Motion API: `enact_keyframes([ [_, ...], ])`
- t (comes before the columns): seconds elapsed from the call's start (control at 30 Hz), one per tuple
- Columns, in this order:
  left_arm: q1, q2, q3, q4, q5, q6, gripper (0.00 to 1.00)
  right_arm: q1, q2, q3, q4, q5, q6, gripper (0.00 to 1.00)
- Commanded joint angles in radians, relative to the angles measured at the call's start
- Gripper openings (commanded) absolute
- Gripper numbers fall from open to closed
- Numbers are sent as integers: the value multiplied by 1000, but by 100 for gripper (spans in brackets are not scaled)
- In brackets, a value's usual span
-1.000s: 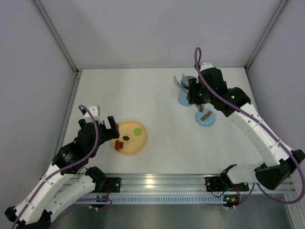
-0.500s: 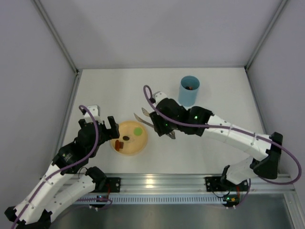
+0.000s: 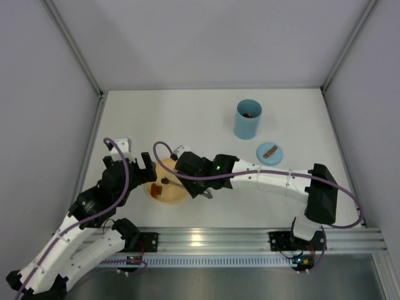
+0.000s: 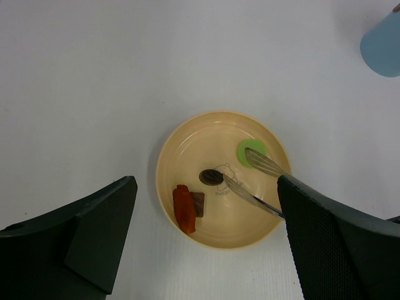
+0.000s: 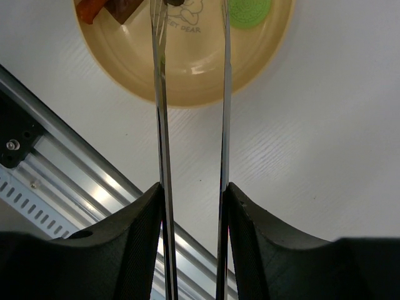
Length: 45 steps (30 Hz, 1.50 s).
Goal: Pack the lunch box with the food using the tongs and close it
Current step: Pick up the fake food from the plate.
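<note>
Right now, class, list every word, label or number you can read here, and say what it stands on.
"EET DEAR": dark print on the round yellow-orange plate, right wrist view; its start is hidden behind the thin silver metal tongs.
The same print in the left wrist view: too small to read.
No other text is visible.
</note>
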Motion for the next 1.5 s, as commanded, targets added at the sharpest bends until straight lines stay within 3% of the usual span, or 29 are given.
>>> enact_keyframes([
  [0.0, -3, 0, 2, 10, -16, -6, 99, 22, 4, 50, 91, -9, 13, 43],
  [1.2, -12, -6, 3, 6, -27, -10, 99, 36, 145, 102, 122, -24, 8, 39],
  [1.47, -12, -8, 5, 6, -29, -12, 99, 36, 153, 102, 125, -12, 8, 32],
])
